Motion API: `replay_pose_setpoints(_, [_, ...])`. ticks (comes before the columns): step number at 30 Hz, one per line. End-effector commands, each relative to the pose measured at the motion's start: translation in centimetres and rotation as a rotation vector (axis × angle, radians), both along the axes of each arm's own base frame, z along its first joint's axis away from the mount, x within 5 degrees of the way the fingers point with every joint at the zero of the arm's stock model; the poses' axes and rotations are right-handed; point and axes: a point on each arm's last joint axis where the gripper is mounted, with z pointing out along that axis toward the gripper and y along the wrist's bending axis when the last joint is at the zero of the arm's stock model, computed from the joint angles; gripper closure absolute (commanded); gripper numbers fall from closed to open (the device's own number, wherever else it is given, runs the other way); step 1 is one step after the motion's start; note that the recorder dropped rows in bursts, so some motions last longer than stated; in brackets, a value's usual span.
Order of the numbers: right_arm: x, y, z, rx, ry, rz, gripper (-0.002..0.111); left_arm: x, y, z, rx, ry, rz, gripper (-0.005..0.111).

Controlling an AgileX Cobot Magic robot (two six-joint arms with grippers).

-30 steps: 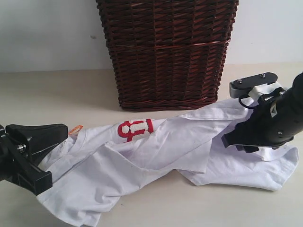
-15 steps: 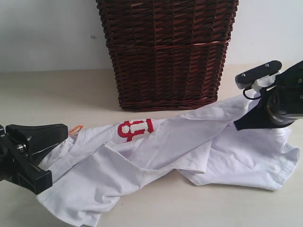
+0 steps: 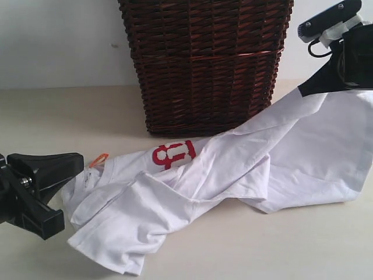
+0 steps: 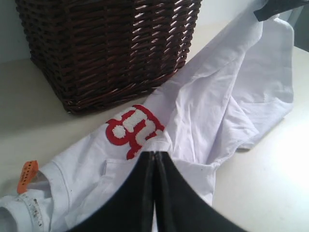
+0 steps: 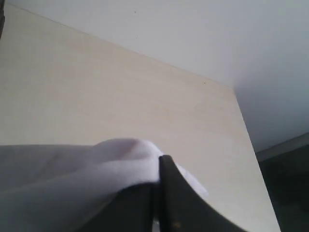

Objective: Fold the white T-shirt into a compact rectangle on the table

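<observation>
Pale cream table (image 3: 64, 116) against a plain whitish wall (image 3: 58, 41); one dark brown wicker basket (image 3: 204, 64) stands at the back, centre. One white T-shirt (image 3: 233, 166) lies in front of the basket, rumpled and stretched across the tabletop, its far edge close to the basket's base; one red chest patch (image 3: 173, 155) with white letters faces up, just in front of the basket; one small orange tag (image 3: 98, 159) shows at the collar end. Two grippers counted. Right gripper (image 3: 309, 86), its black fingers pressed together, pinches one corner of the shirt and holds it up off the table beside the basket's upper right edge; from there the cloth hangs down in a broad sheet to the surface. Left gripper (image 4: 154, 162) is held well above the table on the collar side; its wrist view shows the two fingers closed flat against each other, tips seen against a fold of the shirt below the patch; no cloth is caught between them. Rest of the shirt lies loose in overlapping folds on the table.
</observation>
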Motion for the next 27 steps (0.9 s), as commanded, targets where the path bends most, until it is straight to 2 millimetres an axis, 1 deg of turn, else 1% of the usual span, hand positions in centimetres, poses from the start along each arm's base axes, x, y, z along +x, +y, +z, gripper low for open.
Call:
replay_pose_setpoints(1, [0.4, 0.2, -0.1, 0.001, 0.000, 0.025, 0.102, -0.1, -0.4, 0.2, 0.008, -0.021, -0.043, 0.107])
replay_pose_setpoints(3, [0.5, 0.1, -0.5, -0.004, 0.010, 0.019, 0.093, -0.3, -0.6, 0.2, 0.016, -0.027, -0.091, 0.107])
replay_pose_setpoints(4, [0.5, 0.0, -0.7, 0.010, 0.019, 0.006, 0.086, -0.5, -0.8, 0.1, 0.019, -0.030, -0.120, 0.107])
replay_pose_setpoints(7, [0.3, -0.2, -1.0, 0.031, 0.034, -0.038, 0.070, -0.6, -1.2, -0.3, 0.051, -0.020, -0.182, 0.107])
replay_pose_setpoints(9, [0.2, -0.2, -1.2, 0.054, 0.041, -0.054, 0.065, 0.0, -1.6, -0.6, 0.052, 0.019, -0.172, 0.103])
replay_pose_setpoints(11, [0.2, -0.2, -1.3, 0.072, 0.049, -0.065, 0.063, 0.9, -2.1, -0.9, 0.079, 0.048, -0.182, 0.094])
replay_pose_setpoints(12, [0.2, -0.1, -1.3, 0.076, 0.054, -0.058, 0.063, 1.5, -2.6, -0.9, 0.087, 0.065, -0.197, 0.087])
replay_pose_setpoints(15, [0.1, 0.1, -1.6, 0.094, 0.089, -0.039, 0.063, 3.6, -4.2, -1.0, 0.126, 0.091, -0.249, 0.060])
replay_pose_setpoints(16, [0.0, 0.2, -1.7, 0.097, 0.103, -0.037, 0.063, 4.4, -4.7, -1.1, 0.147, 0.100, -0.263, 0.053])
replay_pose_setpoints(17, [-0.1, 0.2, -1.9, 0.100, 0.124, -0.033, 0.063, 5.1, -5.1, -1.4, 0.170, 0.115, -0.267, 0.050])
replay_pose_setpoints(20, [-0.5, 0.4, -2.3, 0.087, 0.205, -0.006, 0.063, 7.0, -6.3, -2.4, 0.299, 0.131, -0.291, 0.049])
replay_pose_setpoints(22, [-0.6, 0.4, -2.5, 0.072, 0.242, 0.016, 0.063, 7.8, -7.0, -3.7, 0.384, 0.147, -0.319, 0.049])
replay_pose_setpoints(24, [-0.7, 0.5, -2.6, 0.070, 0.254, 0.022, 0.063, 8.5, -7.6, -4.6, 0.424, 0.159, -0.336, 0.049])
replay_pose_setpoints(27, [-0.7, 0.5, -2.6, 0.070, 0.253, 0.024, 0.063, 10.1, -8.0, -5.6, 0.483, 0.178, -0.297, 0.049])
